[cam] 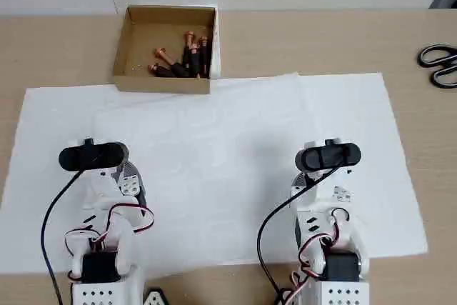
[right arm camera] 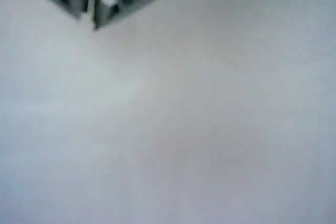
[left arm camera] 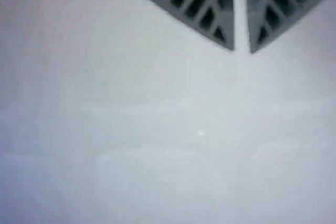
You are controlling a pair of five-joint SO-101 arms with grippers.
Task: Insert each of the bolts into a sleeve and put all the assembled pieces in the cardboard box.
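Note:
The cardboard box point(cam: 127, 49) stands at the far left of the table, past the white paper sheet point(cam: 228, 155). Inside it lie several copper-coloured bolts in dark sleeves point(cam: 184, 58), piled toward its right side. Both arms are folded back near the table's front edge, far from the box. My left gripper point(left arm camera: 241, 46) hangs just above bare white paper, its grey ribbed fingers point(left arm camera: 210, 9) shut with nothing between them. My right gripper point(right arm camera: 90, 22) is likewise shut and empty over the paper.
A pair of scissors point(cam: 439, 64) lies on the wooden table at the far right. The white sheet covers most of the table between the arms and the box.

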